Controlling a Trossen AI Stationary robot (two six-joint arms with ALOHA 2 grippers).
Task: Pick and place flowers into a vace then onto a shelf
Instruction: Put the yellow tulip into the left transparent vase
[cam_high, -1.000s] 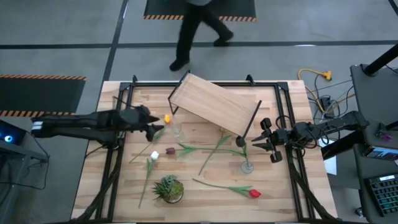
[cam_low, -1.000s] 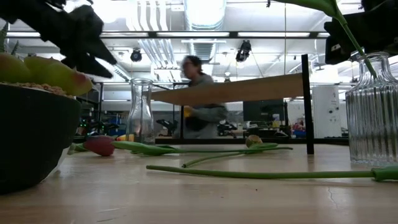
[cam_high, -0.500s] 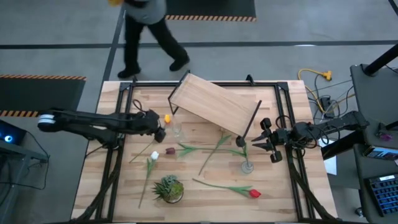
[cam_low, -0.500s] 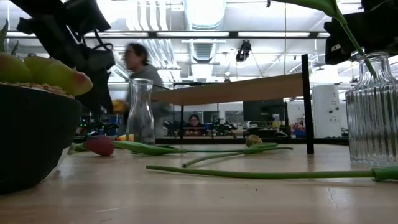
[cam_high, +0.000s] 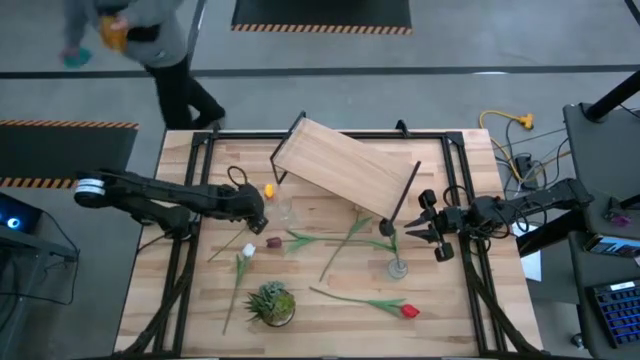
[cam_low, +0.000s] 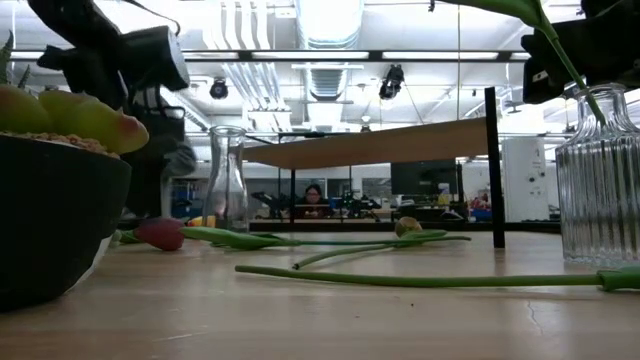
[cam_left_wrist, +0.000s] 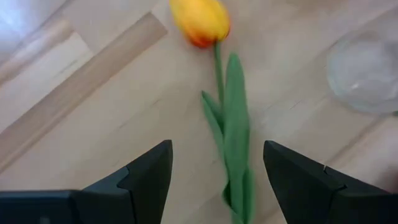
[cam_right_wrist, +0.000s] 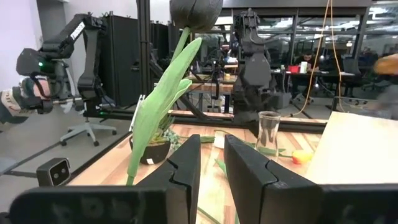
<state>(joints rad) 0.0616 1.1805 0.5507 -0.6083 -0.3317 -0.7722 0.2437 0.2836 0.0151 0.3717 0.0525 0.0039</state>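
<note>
A yellow tulip (cam_high: 268, 190) lies on the table beside an empty clear vase (cam_high: 285, 209), in front of the tilted shelf (cam_high: 345, 168). My left gripper (cam_left_wrist: 214, 163) hangs open just above the tulip's stem (cam_left_wrist: 233, 124), pointing steeply down, one finger on either side and touching nothing. White (cam_high: 248, 250), maroon (cam_high: 273, 242) and red (cam_high: 408, 311) tulips lie flat on the table. A dark tulip (cam_right_wrist: 194, 11) stands in a ribbed vase (cam_high: 398, 266). My right gripper (cam_high: 414, 228) waits level at the table's right, its fingers almost together with nothing between them.
A small potted plant (cam_high: 271, 303) stands near the front edge. A loose green stem (cam_high: 345, 240) lies at mid-table. The shelf's black legs (cam_high: 405, 195) stand close to the right gripper. A person (cam_high: 150, 40) walks on the floor beyond the far left corner.
My left gripper has sunk toward the table and tipped steeply downward, coming over the yellow tulip's stem next to the clear vase; its fingers have stayed open. The person behind the table has walked toward the left.
</note>
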